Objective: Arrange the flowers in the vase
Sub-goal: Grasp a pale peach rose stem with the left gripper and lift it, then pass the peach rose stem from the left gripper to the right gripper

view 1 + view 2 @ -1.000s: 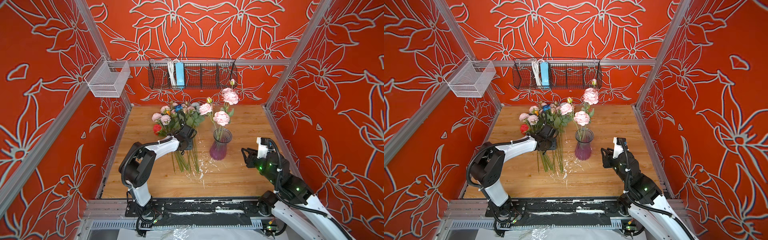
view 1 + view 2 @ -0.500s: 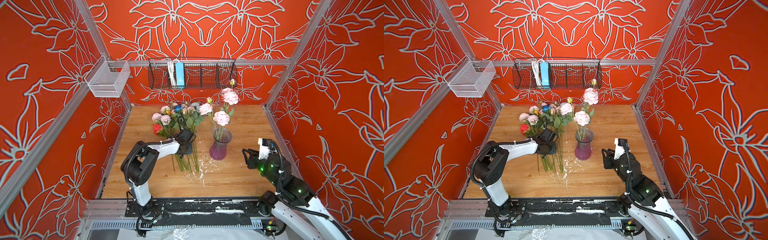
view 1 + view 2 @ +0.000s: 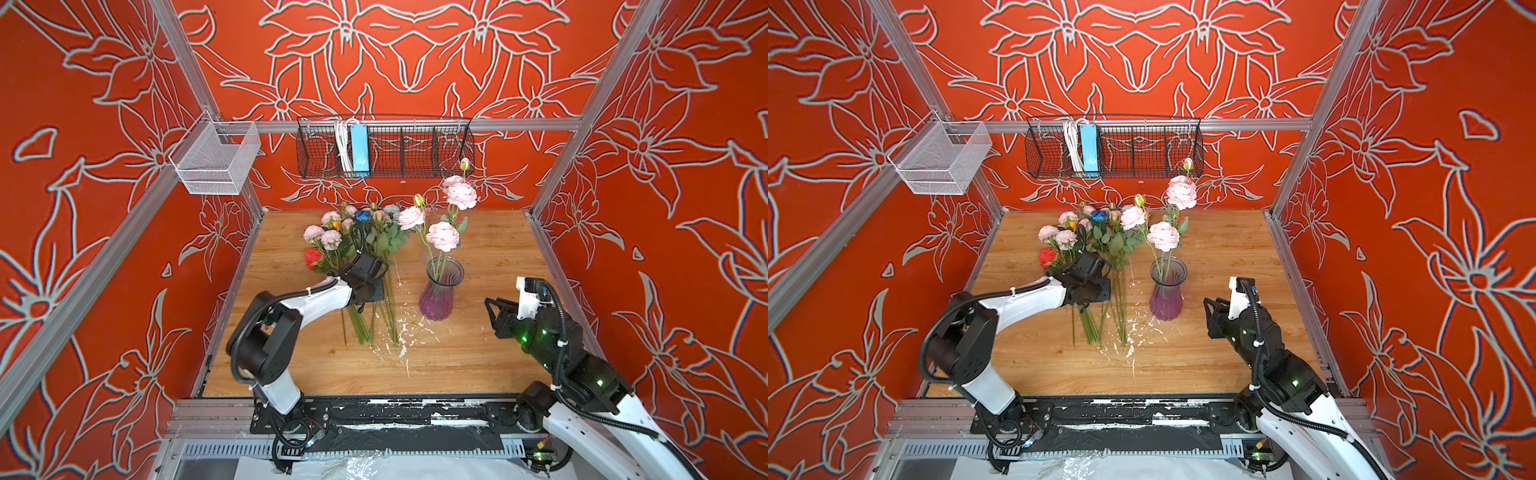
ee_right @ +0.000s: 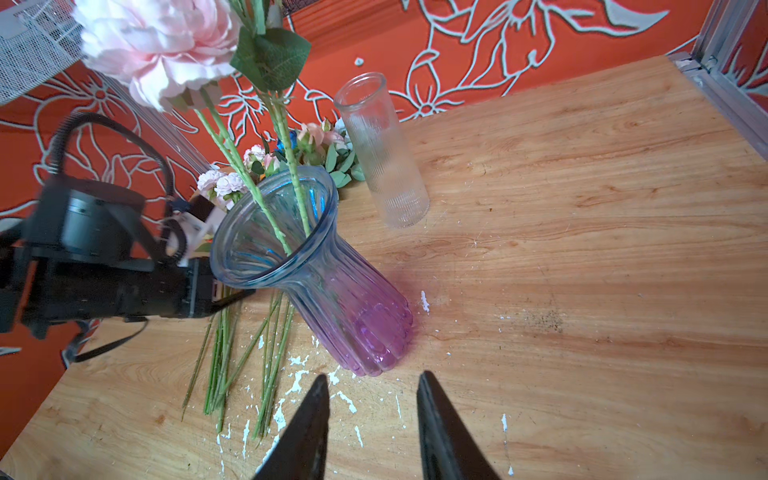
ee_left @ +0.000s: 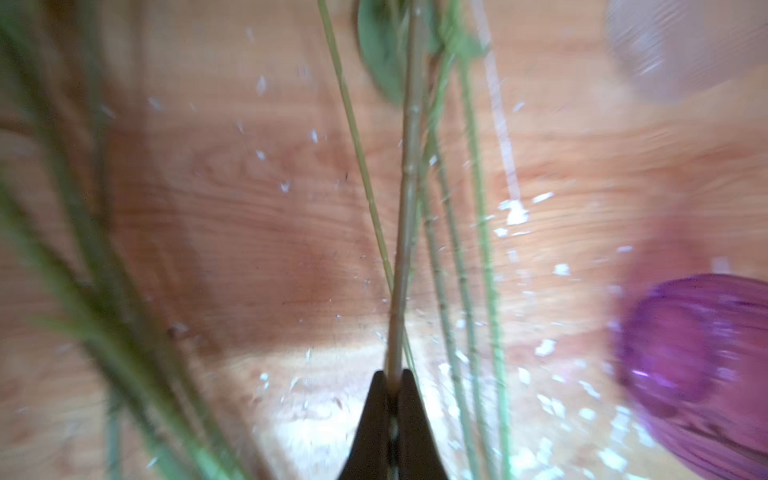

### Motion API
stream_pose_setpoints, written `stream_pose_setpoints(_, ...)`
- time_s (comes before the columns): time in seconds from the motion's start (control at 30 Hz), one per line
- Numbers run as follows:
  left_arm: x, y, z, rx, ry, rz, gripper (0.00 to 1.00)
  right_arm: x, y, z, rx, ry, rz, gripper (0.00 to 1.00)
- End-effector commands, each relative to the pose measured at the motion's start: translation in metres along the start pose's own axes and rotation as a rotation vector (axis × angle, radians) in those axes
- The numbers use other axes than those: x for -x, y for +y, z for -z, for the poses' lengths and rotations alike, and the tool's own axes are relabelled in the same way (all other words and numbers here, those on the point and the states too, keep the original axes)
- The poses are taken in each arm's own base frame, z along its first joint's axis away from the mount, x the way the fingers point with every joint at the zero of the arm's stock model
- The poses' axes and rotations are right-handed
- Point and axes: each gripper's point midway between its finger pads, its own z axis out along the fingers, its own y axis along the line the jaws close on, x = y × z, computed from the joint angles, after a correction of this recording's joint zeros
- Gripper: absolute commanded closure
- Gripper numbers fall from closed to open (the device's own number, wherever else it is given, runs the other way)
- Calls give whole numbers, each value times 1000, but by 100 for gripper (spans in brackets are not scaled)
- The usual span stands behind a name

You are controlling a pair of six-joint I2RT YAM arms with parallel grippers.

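Left hand [image 5: 390, 380] pinching stem [image 5: 409, 187], white-flecked wooden tabletop [image 3: 478, 365], red lily-patterned walls [image 3: 415, 62]

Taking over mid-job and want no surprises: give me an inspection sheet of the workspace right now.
Surface: wooden tabletop, white flecks near the stem ends.
Job's things: purple vase upright, pink flowers in it; loose flowers bunched flat beside it.
Clutter: clear ribbed glass cylinder standing beyond the vase.
Grippers: left gripper shut on one stem; right gripper open, empty, short of the vase.
Cables: black cable looping over the left wrist; white cord in the black wire basket.
Surroundings: red patterned walls, white mesh basket, blue power strip.
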Motion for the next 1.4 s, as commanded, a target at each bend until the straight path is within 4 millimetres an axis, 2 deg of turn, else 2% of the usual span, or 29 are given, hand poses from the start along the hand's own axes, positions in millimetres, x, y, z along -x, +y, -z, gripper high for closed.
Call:
stream_pose_setpoints(0.0,22,-3,41,-29,-107,26,100,13,2,9,3,-44,-15,63)
stream_pose_setpoints(0.13,32,-7,73,-82,-186,56,100,15,3,10,7,-45,-15,63)
stream_pose_setpoints(0.27,29,-7,99,-137,-229,101,100,17,9,10,31,-40,-18,63)
stream_pose_setpoints(0.43,6,5,127,-221,-298,155,100,12,14,5,56,-16,-23,62)
stream_pose_setpoints(0.57,-16,14,152,-320,-386,163,100,11,22,-3,85,-1,-8,58)
stream_pose_setpoints(0.67,-25,9,179,-445,-475,120,100,13,32,-12,118,14,-24,57)
stream_pose_setpoints(0.77,-27,-6,216,-624,-615,42,100,13,64,-18,222,132,-5,57)
stream_pose_setpoints(0.83,-24,-12,239,-684,-694,-1,100,14,98,-21,359,218,17,58)
stream_pose_setpoints(0.87,-22,-15,248,-698,-713,-23,100,20,108,-20,408,205,9,58)
stream_pose_setpoints(0.97,-17,-32,262,-761,-708,-82,100,49,137,-3,554,125,4,54)
stream_pose_setpoints(1.1,-11,-77,272,-866,-648,-183,100,75,172,20,715,99,39,49)
stream_pose_setpoints(1.23,-15,-134,281,-896,-640,-345,100,88,190,25,778,86,43,48)
stream_pose_setpoints(1.37,-18,-176,283,-975,-582,-401,100,94,203,29,815,81,63,47)
